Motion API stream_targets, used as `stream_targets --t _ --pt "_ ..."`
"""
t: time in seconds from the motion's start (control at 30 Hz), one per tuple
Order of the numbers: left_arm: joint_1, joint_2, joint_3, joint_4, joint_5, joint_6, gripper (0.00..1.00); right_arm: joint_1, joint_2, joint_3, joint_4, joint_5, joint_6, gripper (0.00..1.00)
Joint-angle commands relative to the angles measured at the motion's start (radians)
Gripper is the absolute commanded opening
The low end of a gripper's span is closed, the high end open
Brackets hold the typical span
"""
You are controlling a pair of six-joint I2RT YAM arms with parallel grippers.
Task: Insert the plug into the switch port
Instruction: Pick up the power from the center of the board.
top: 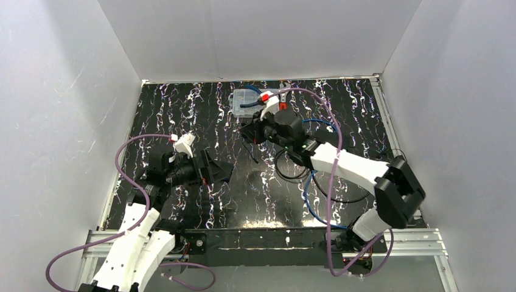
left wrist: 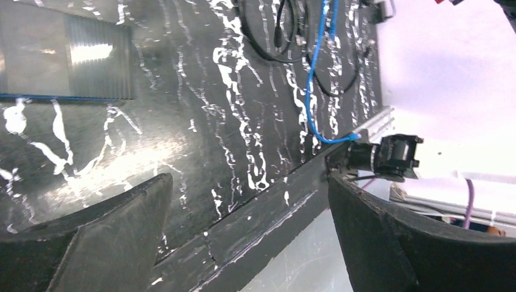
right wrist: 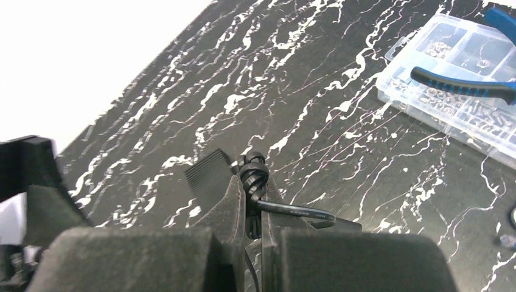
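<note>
Pinched black cable [right wrist: 292, 211] in nearly shut right gripper [right wrist: 251, 190] near parts box [right wrist: 450, 79], probably to steer plug. Could not make out plug or port. Hung left gripper [left wrist: 248, 182] wide open, empty, likely to take cable.

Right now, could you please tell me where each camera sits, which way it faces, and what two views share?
Top external: above and behind the arms, looking down on the table; left hand and right hand show.
Left wrist: on the left arm, facing a blue cable across the table; open fingers show.
Right wrist: on the right arm, facing the parts box; fingers shut on a black cable.
Shared: top external also shows the parts box.
</note>
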Motion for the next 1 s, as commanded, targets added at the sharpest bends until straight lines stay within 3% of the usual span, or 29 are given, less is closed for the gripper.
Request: stream_targets --t 0.0,0.27,0.53,0.97 --pt "0.004 -0.023 -0.048 0.099 0.149 -0.043 0.99 0.004 -0.147 -0.062 0.054 -0.037 0.098 0.01" --pt "-0.059 -0.062 -0.102 0.261 0.227 -0.112 0.99 0.007 -0.298 -0.153 0.038 -0.130 0.236 0.01" --pt "-0.286 -0.008 -0.100 0.370 0.067 -0.130 0.99 0.016 -0.364 -0.176 0.030 -0.206 0.365 0.01" --pt "-0.447 0.085 -0.136 0.615 -0.021 -0.160 0.88 0.044 -0.436 -0.205 0.069 -0.217 0.569 0.01"
